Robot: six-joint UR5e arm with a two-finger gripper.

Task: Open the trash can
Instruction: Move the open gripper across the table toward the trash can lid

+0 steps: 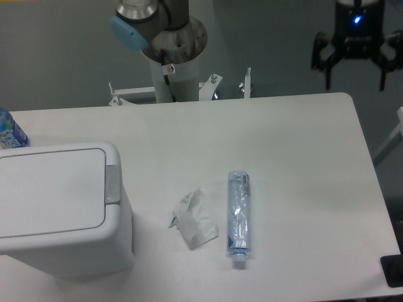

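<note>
The trash can (60,207) is a big white boxy bin at the left front of the table, its flat lid down and a grey push-button latch (112,184) on its right edge. My gripper (354,80) hangs open at the top right, past the table's far right corner, with nothing between its black fingers. It is far from the bin.
A crushed clear plastic bottle (238,212) lies in the middle front of the table, with a crumpled white wrapper (194,219) to its left. A blue-labelled bottle (9,133) peeks in at the left edge behind the bin. The arm's base (171,56) stands behind the table.
</note>
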